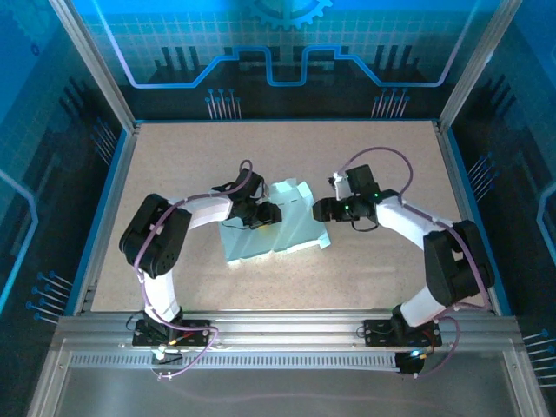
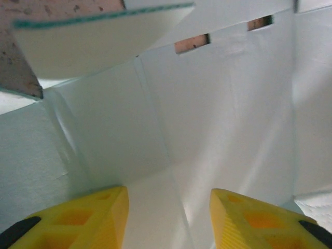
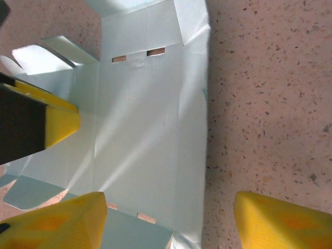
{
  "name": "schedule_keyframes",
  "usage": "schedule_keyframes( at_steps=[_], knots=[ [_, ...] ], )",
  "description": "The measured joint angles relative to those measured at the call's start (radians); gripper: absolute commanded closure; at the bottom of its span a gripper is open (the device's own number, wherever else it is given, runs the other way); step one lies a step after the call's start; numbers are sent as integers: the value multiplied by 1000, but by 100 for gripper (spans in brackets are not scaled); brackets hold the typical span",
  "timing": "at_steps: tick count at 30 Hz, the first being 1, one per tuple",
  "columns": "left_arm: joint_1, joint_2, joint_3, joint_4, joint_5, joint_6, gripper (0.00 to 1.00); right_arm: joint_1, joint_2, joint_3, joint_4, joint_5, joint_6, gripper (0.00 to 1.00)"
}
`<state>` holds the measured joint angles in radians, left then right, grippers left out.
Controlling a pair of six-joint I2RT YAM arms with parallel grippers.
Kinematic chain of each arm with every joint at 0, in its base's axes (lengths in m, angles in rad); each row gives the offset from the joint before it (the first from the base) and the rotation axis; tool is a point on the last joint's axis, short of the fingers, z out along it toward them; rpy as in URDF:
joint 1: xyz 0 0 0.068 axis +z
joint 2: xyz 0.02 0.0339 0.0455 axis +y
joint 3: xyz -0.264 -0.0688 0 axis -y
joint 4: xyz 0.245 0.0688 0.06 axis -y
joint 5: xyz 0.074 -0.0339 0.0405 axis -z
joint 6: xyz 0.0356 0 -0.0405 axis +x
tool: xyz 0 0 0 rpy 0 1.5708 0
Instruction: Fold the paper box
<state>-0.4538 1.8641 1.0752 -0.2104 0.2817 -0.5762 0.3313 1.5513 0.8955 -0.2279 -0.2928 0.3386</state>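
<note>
Noted thin, smooth, matt card in paper box [image 3: 150,129]; speckled matt finish on worktop [image 3: 270,104]; yellow matt plastic on left tool [image 2: 168,207]; ribbed bare metal on rail [image 1: 278,334], lower frame.

paper box [image 1: 287,228]: pale light-blue card, mostly flat on table centre, creased panels, small slots along two edges, side flaps partly raised, one flap curling up at far-left corner.

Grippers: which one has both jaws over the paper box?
The left gripper: both its jaws are over the box. The right gripper straddles the box's edge, one jaw over the box, the other over the table.
</note>
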Motion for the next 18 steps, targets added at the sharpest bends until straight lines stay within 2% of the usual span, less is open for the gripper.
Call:
schedule_keyframes(
  at_steps=[5,18],
  knots=[
    [1,2,-3,12,1,0,54,-1,5,-69,101,-21,26,35],
    [6,3,-5,18,4,0,54,-1,118,-76,230,-74,35,50]
  ],
)
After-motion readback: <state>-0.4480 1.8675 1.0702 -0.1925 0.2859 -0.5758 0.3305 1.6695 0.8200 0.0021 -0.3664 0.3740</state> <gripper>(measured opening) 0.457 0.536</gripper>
